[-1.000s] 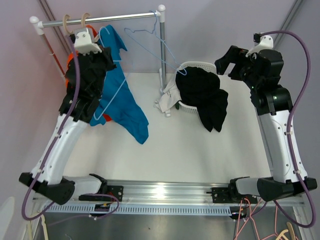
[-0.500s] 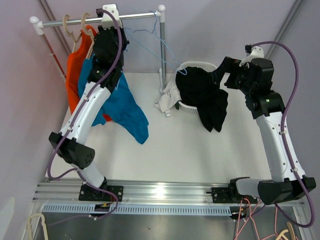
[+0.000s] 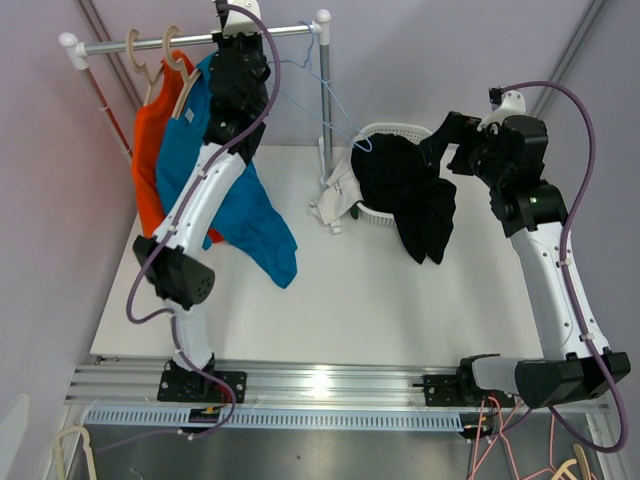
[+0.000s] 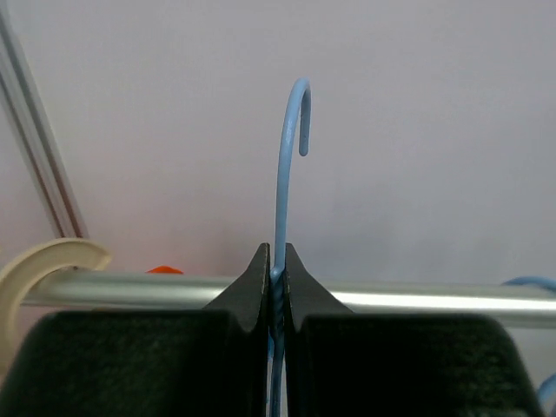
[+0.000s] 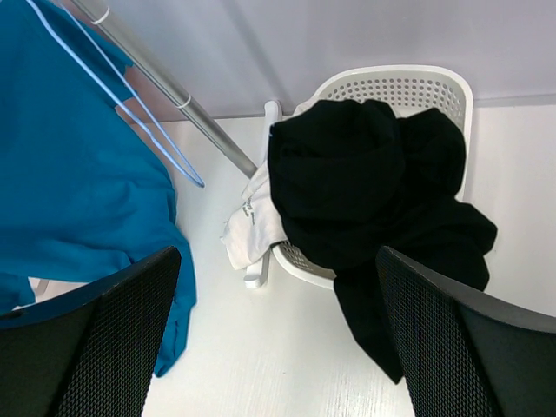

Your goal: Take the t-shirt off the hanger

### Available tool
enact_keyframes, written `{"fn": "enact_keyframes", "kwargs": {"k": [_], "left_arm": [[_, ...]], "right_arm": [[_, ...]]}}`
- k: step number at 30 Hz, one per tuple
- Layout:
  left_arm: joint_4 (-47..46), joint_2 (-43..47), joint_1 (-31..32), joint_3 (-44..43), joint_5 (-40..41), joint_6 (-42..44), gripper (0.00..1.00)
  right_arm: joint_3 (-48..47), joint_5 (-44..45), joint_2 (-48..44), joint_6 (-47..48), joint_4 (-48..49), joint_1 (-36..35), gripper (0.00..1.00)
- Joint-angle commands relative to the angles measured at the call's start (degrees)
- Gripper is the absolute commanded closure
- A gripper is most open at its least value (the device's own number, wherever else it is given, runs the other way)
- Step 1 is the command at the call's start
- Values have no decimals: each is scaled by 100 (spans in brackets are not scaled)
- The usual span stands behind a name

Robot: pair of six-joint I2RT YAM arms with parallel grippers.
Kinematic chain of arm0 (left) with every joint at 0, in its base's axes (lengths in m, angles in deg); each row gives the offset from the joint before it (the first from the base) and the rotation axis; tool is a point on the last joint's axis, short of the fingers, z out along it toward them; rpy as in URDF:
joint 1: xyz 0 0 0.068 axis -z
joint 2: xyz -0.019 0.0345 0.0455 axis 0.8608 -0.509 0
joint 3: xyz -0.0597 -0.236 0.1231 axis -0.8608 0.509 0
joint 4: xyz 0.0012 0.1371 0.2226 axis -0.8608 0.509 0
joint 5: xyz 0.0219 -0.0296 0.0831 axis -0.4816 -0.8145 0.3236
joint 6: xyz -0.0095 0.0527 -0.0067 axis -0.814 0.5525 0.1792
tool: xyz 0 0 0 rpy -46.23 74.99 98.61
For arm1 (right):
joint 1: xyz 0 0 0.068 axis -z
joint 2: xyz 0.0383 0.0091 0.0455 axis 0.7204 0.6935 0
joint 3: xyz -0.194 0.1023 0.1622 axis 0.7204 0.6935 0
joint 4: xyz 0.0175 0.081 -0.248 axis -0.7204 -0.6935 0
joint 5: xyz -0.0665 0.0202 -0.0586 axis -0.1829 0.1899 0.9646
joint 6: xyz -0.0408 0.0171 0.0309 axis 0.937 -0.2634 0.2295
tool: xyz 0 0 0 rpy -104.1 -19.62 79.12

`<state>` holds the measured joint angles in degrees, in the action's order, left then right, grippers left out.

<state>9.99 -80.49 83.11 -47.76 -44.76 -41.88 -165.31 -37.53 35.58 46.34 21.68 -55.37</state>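
A blue t-shirt hangs on a cream hanger; its lower end trails onto the white table. My left gripper is raised to the metal rail. In the left wrist view it is shut on a blue wire hanger's twisted neck, with the hook standing above the rail. My right gripper is open and empty, high above the basket. In the right wrist view the blue t-shirt is at the left.
An orange t-shirt hangs on a cream hanger at the rail's left. Empty blue wire hangers hang by the rack's right post. A white basket holds black clothes; a white cloth lies beside it.
My left arm has moved across to the rail, carrying the blue wire hanger with it. My right arm shifted slightly left.
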Motion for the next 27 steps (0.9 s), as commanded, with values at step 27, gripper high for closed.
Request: {"fn": "enact_keyframes", "kwargs": {"k": [27], "left_arm": [[1962, -1502, -138, -1477, -1173, -1356, 100]], "right_arm": [[523, -498, -775, -159, 340, 23, 0]]}}
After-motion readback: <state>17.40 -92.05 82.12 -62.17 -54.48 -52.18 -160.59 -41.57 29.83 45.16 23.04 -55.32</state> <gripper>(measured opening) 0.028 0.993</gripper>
